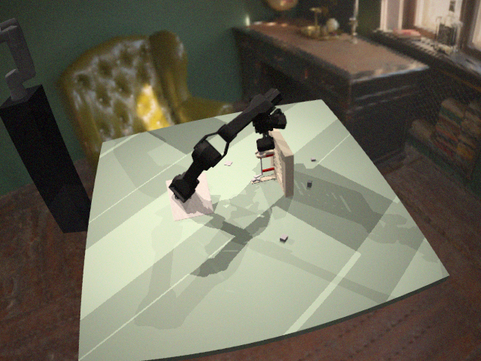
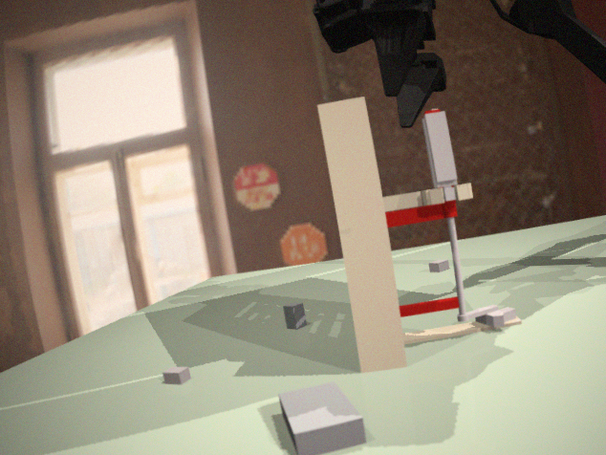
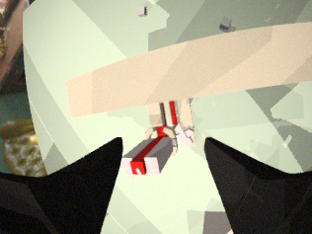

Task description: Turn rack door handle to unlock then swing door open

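The upright handle point(image 2: 440, 149) point(image 3: 148, 152) is a grey-white block with a red stripe. It stands on a thin grey rod point(image 2: 455, 264) at the outer end of red bars point(image 2: 422, 214) point(image 3: 173, 113) and tan arms. These project from a tall tan panel point(image 1: 287, 174) point(image 2: 359, 234) point(image 3: 197, 68); which part is door and which is frame is unclear. My gripper point(image 1: 265, 149) point(image 2: 400, 108) point(image 3: 164, 143) is open and points down near the handle's top. The handle shows between the fingers in the wrist view, nearer the left one, with nothing gripped. In the top view the gripper hides the handle.
Small grey blocks point(image 1: 284, 237) point(image 1: 312, 159) point(image 2: 176, 375) and a dark block point(image 1: 309, 183) point(image 2: 294, 315) point(image 3: 225, 24) lie around the panel. A small pale piece point(image 1: 228, 163) lies behind it toward the armchair. The arm's base stands on a pale square pad point(image 1: 180, 211).
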Available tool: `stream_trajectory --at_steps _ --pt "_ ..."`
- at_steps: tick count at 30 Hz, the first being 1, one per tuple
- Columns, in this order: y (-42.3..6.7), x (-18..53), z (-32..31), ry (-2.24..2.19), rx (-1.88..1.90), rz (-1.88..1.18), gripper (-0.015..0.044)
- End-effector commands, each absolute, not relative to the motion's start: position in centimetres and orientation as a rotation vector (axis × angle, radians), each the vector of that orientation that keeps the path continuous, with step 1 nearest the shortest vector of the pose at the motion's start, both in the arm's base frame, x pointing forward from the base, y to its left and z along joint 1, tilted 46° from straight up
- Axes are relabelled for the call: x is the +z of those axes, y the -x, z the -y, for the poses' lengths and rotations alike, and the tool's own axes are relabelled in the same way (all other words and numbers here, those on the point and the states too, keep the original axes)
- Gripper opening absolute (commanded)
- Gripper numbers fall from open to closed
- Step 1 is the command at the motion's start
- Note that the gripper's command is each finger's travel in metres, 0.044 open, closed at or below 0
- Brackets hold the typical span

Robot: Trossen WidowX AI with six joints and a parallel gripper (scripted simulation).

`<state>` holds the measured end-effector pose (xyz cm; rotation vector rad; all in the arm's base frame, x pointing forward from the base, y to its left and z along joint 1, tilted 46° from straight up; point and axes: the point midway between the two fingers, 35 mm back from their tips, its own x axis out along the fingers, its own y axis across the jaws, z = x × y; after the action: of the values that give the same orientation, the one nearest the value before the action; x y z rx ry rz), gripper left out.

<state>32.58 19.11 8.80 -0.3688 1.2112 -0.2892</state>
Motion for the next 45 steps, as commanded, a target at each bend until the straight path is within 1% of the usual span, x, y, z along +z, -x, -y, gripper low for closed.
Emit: stream_trajectory --at_steps 1,18,45 --pt "-32.3 8.4 -19.7 0.433 -0.338 -1.214 0.0292" --pt "-29.5 6.4 -22.6 0.758 -0.489 -1.188 0.0292" --pt "-30.4 4.2 -20.3 0.758 -0.492 -1.29 0.0292"
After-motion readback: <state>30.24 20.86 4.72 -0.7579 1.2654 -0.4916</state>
